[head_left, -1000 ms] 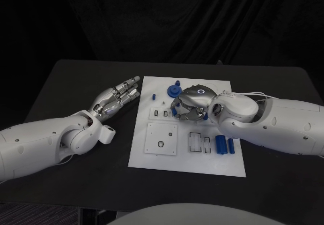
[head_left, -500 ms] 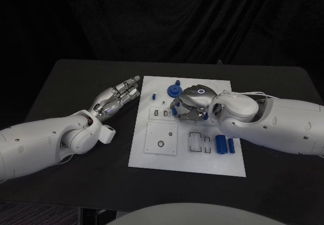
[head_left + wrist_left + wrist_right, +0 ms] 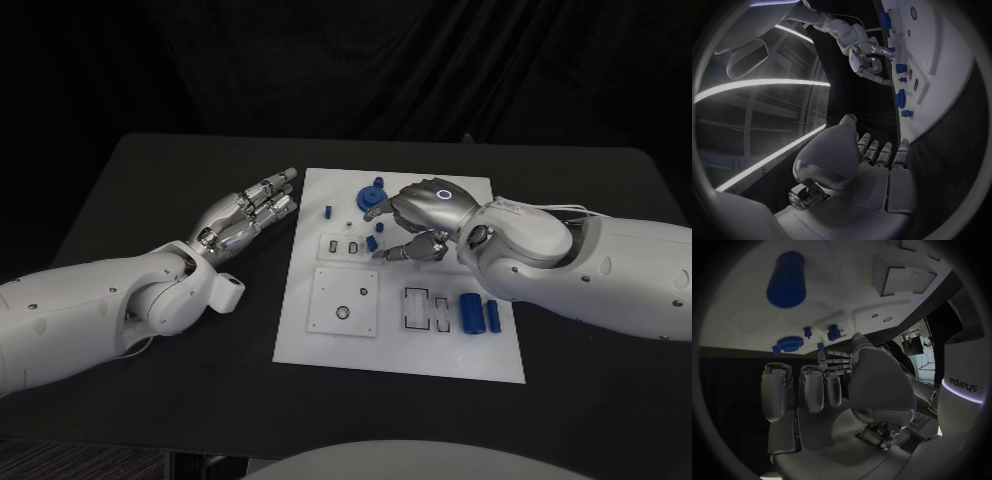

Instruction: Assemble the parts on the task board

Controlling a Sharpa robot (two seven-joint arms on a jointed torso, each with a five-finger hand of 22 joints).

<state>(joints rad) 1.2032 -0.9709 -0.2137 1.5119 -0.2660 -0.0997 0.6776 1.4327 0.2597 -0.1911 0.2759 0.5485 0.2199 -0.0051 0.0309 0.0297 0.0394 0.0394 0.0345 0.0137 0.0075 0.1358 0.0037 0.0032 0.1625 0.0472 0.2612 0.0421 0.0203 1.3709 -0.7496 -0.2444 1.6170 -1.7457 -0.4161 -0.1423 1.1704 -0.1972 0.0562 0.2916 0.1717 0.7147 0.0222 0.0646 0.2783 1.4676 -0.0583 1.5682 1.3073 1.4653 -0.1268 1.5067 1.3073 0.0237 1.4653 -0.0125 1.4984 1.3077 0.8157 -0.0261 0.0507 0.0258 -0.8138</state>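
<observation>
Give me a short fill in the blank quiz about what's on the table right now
1. The small parts on the task board are coloured ____.
2. The left hand hovers over the black table, holding ____.
3. The ____ hand hovers over the board's far end.
4. The two blue cylinders lie side by side near the ____ arm.

Missing words: blue; nothing; right; right

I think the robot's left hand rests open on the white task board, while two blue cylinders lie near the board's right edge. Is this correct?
Not quite: the left hand hovers open over the black table, beside the white task board, as the head view shows. The two blue cylinders do lie near the board's right edge.
</observation>
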